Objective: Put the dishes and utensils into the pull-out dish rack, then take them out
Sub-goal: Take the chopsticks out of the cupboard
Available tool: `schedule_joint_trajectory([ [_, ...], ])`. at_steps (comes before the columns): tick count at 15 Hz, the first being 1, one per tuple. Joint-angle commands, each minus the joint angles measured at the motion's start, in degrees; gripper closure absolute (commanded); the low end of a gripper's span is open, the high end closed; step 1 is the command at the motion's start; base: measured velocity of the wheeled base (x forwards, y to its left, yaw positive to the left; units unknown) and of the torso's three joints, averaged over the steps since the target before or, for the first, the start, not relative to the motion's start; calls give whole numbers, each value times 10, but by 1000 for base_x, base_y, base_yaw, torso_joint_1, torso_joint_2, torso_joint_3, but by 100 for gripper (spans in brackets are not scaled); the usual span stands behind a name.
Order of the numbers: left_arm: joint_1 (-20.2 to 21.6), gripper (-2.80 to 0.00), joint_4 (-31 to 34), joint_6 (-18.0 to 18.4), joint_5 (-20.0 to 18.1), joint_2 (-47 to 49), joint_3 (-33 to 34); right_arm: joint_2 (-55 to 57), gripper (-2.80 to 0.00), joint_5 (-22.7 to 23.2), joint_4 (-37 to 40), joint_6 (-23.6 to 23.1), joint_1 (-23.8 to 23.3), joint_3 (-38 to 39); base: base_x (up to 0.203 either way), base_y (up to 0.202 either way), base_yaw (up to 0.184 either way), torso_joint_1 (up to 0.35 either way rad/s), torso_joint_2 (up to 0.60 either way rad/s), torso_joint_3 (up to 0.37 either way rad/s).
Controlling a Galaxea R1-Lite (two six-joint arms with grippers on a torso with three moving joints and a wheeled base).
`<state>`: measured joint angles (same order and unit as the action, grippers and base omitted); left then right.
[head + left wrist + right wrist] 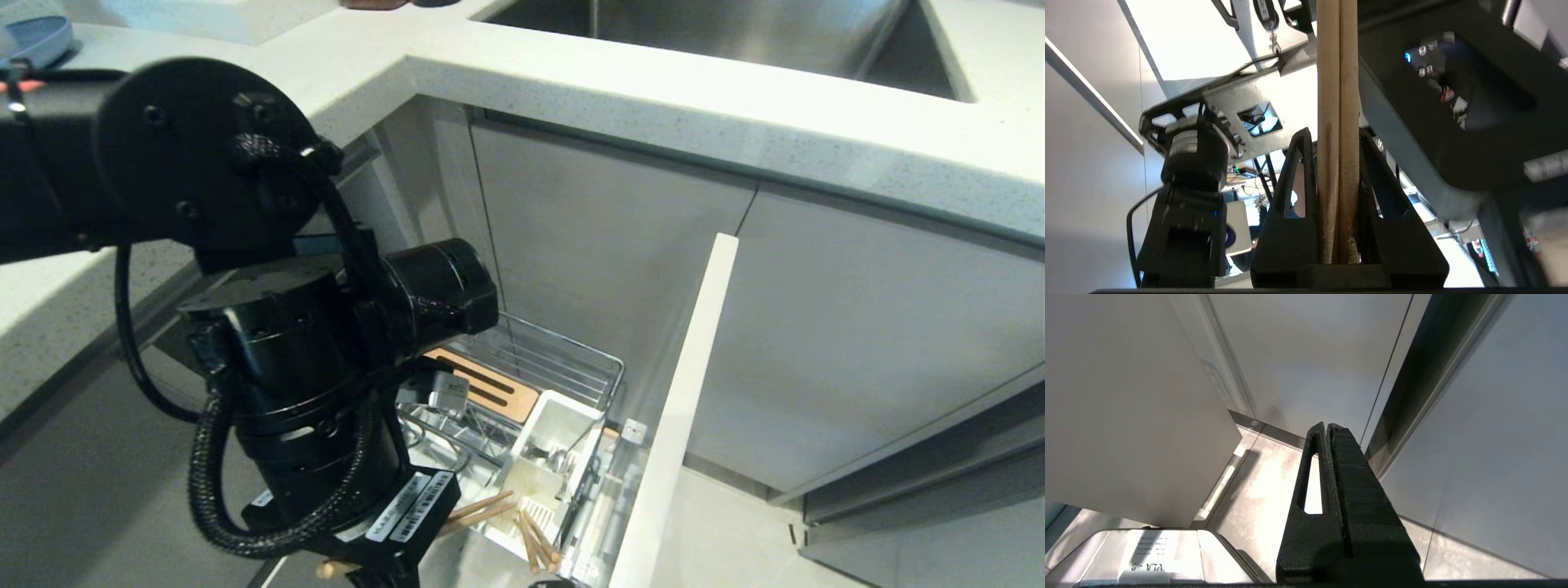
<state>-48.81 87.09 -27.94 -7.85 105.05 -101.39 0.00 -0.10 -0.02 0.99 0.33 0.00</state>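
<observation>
Quick status, imo we're somewhere mid-task. The left gripper (1331, 134) is pinched narrow on the pair of chopsticks (1337, 122), both sticks side by side between the fingers (1294, 171). In the head view the arm hangs low over the front of the pull-out dish rack (571, 359), w/ the stick ends poking out either side of the wrist, right next to the white utensil caddy (563, 416).

Can't tell if they're going in or coming out tbh; both look the same from here. There's something metallic standing in the caddy, maybe the fork, but too small to call. A couple more wooden sticks stand in the near end of the caddy, no idea what those are. Slotted wooden board (490, 384) has nothing in its slots.

Pink plate & bowl: not visible anywhere, the arm blocks most of the rack, so can't say if they're loaded. The right gripper (1327, 426) is closed w/ nothing in it, parked low by the cabinet fronts.

So chopsticks in hand, dishes unknown, prob plenty left.
</observation>
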Motion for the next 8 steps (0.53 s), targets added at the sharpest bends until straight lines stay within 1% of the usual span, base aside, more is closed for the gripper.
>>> schedule_joint_trajectory([
  [1,-9,0,6,-1,-2,-29,-6,0,0,0,-1,0,0,1,0,0,0,0,0,0],
  [3,-24,0,6,-4,-2,-53,-12,0,0,0,0,0,0,1,0,0,0,0,0,0],
  [5,-43,0,6,-11,-2,-74,-34,0,0,0,0,0,0,1,0,0,0,0,0,0],
  [8,-60,0,6,-17,-2,-101,-64,0,0,0,-1,1,0,1,0,0,0,0,0,0],
])
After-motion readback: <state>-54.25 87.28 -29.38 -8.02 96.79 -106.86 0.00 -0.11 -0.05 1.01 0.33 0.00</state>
